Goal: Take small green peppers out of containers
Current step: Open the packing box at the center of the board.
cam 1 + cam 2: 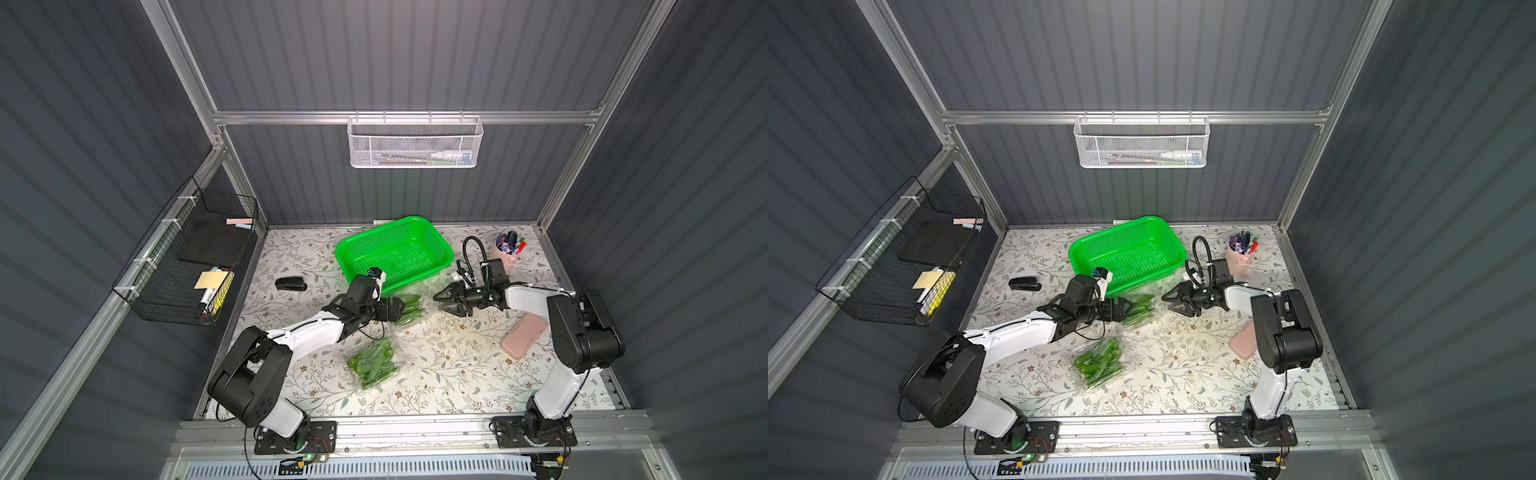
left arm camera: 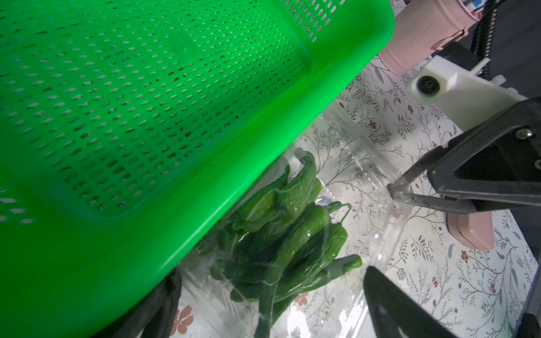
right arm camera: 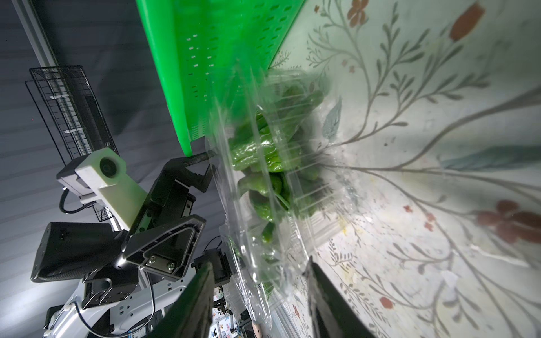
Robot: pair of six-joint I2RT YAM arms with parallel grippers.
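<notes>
Clear plastic box (image 2: pixel 360 175) of peppers (image 2: pixel 292 228) sits against the green basket (image 2: pixel 146 117). Left fingers (image 1: pixel 399 310) gape around it; right fingers (image 1: pixel 439 302), half open at its lid, grip unclear. Opening step, I reckon: pinch, then lift.

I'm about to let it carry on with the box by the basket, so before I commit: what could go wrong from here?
1. The clamshell container sits right by the green basket, seemingly touching it; lifting may snag or shove the basket.
2. Thin clear plastic lies between the right gripper's parted jaws; it may buckle or slip, scattering the peppers.
3. The open left gripper faces it across that box; closing in could make them collide.
</notes>
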